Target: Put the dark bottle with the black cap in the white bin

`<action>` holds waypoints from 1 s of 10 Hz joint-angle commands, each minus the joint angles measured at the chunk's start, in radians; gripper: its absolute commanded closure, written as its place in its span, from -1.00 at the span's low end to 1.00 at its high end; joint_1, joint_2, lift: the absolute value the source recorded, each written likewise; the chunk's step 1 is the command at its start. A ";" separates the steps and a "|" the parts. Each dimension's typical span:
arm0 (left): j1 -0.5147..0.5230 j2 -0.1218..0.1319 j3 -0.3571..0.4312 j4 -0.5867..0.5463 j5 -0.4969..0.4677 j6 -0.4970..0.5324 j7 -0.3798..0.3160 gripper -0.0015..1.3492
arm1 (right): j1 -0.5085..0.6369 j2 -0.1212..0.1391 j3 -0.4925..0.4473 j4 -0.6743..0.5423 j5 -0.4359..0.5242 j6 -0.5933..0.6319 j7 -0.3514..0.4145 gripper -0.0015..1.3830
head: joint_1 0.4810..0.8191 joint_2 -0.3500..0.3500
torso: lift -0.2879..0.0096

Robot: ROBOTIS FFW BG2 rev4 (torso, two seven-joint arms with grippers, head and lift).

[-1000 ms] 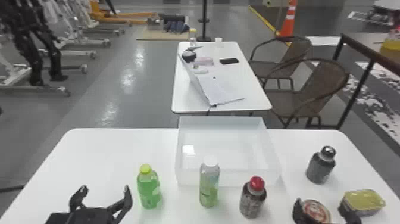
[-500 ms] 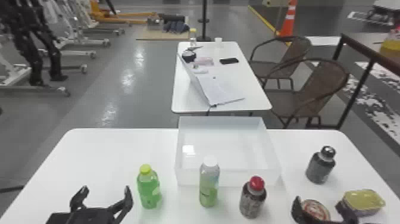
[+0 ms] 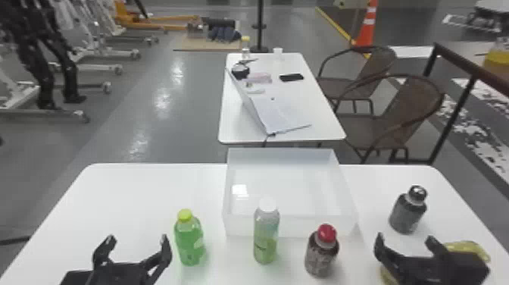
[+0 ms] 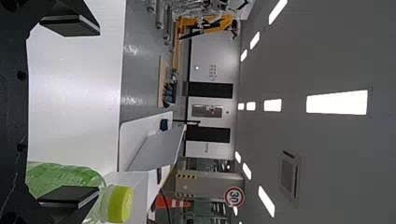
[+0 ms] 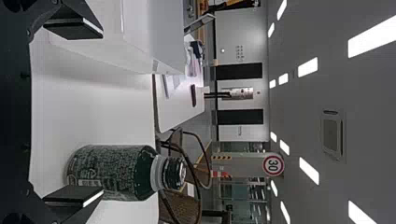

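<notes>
On the table's right part stands the dark bottle with the black cap (image 3: 408,210), upright, to the right of the white bin (image 3: 289,226). My right gripper (image 3: 405,239) is open just in front of the bottle, toward the table's near side, touching nothing. In the right wrist view the dark bottle (image 5: 112,171) shows between the fingers of the open right gripper (image 5: 74,112), nearer one finger. Parked at the near left, my left gripper (image 3: 137,242) is open and holds nothing; the left wrist view shows the left gripper (image 4: 70,109) too.
A green bottle with a yellow-green cap (image 3: 189,242), a white-capped bottle (image 3: 266,235) and a red-capped bottle (image 3: 321,254) stand in front of the bin. A yellow-lidded container (image 3: 469,248) and a round item (image 3: 387,276) are partly behind my right gripper.
My right gripper has moved forward over the table, toward the dark bottle, and now covers much of the round item and the yellow container. The left arm looks unmoved.
</notes>
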 commanded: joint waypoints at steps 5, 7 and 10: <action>-0.005 -0.004 -0.005 0.013 0.012 -0.014 0.000 -0.84 | -0.167 -0.006 -0.037 0.234 0.029 -0.105 -0.077 -0.83 | -0.60 0.00 | 0.26; -0.007 -0.004 -0.010 0.016 0.015 -0.020 0.000 -0.84 | -0.219 -0.006 -0.037 0.310 0.021 -0.146 -0.115 -0.83 | -0.60 0.00 | 0.26; -0.007 -0.004 -0.013 0.019 0.019 -0.028 0.000 -0.84 | -0.305 0.013 -0.032 0.443 0.038 -0.205 -0.120 -0.83 | -0.60 0.00 | 0.26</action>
